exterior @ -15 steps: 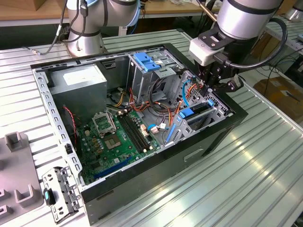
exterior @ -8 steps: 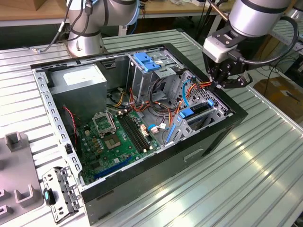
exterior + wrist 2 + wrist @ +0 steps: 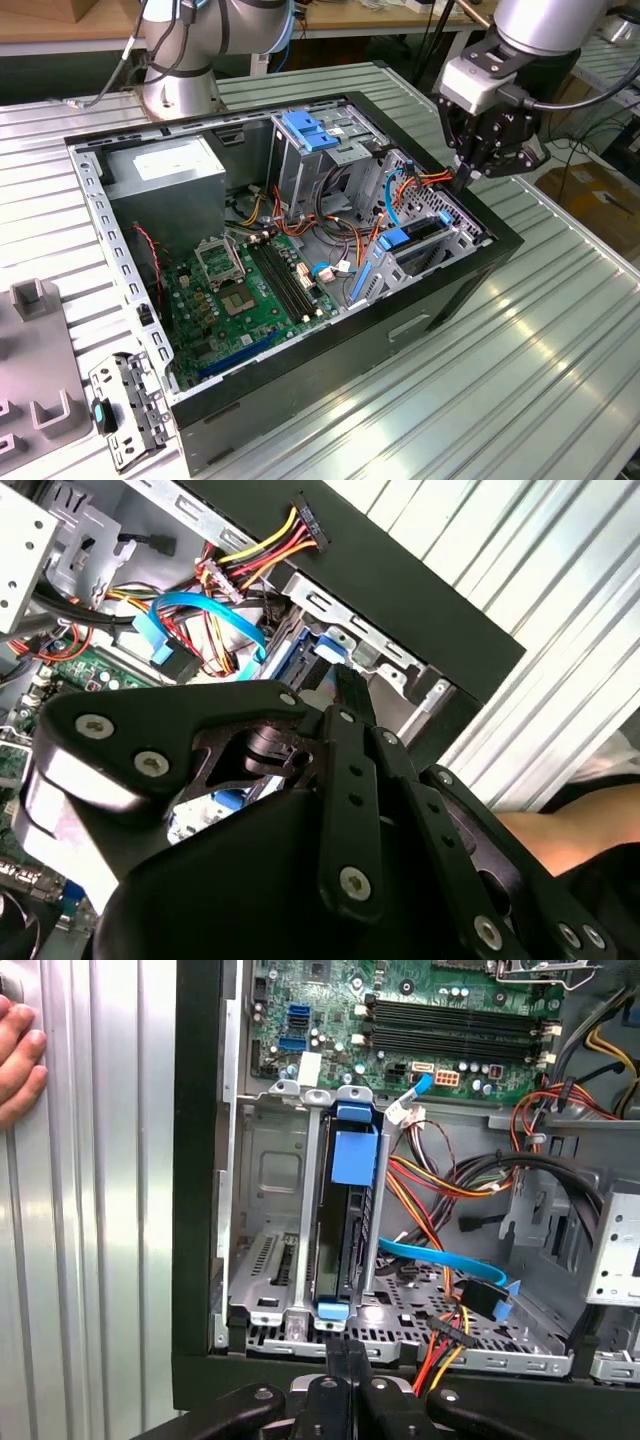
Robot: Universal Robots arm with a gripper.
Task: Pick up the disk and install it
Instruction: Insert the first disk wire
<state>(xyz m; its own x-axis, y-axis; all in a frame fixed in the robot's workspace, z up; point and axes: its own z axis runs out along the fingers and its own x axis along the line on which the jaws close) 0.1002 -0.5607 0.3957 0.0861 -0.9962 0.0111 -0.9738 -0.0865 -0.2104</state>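
Note:
The disk [image 3: 413,240] stands on edge in a slot of the metal drive bay at the corner of the open computer case [image 3: 450,290] on the exterior view's right. Its blue carrier frame shows along the edges [image 3: 352,1155], with the grey drive body between the bay walls. My gripper [image 3: 463,180] hangs just above and beyond that bay, over the case's rim. Its two black fingers [image 3: 345,1358] are pressed together with nothing between them, and their tips [image 3: 346,685] point down at the blue frame [image 3: 322,660]. The gripper does not touch the disk.
A tall metal cage with a blue latch [image 3: 310,130] stands mid-case, beside the motherboard [image 3: 250,290] and power supply [image 3: 165,170]. Blue and coloured cables [image 3: 450,1280] lie next to the bay. A person's hand [image 3: 15,1055] rests on the ribbed table. A loose bracket [image 3: 125,410] lies near the front.

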